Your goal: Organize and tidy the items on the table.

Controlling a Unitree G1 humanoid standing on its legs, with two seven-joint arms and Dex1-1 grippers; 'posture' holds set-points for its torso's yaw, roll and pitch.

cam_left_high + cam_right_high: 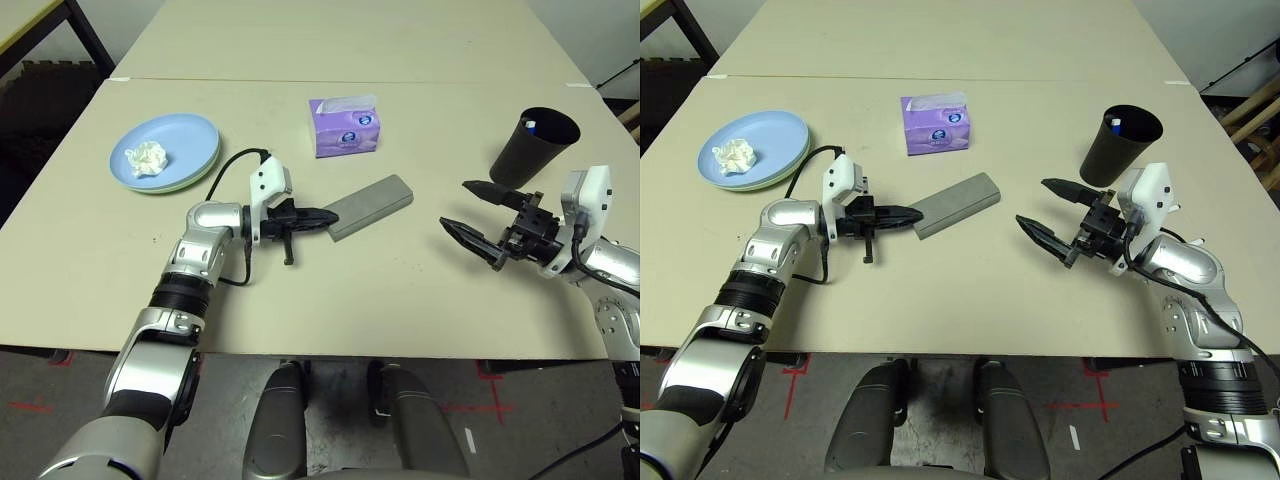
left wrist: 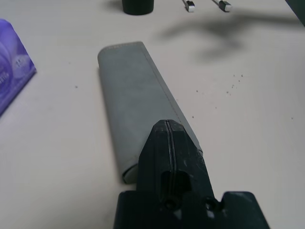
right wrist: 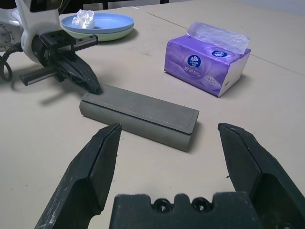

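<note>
Left gripper [image 1: 325, 215] jaws closed, pointing right; right gripper [image 1: 468, 208] jaws wide, pointing left.

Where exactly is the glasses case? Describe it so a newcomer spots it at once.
On the beige table, look near the middle, just nearer the robot than the purple tissue box. The grey glasses case lies flat there at a slant, with the shut left gripper at its near end. It is the one long, grey, slab-like thing; its neighbours are a purple box and a black cup.
</note>
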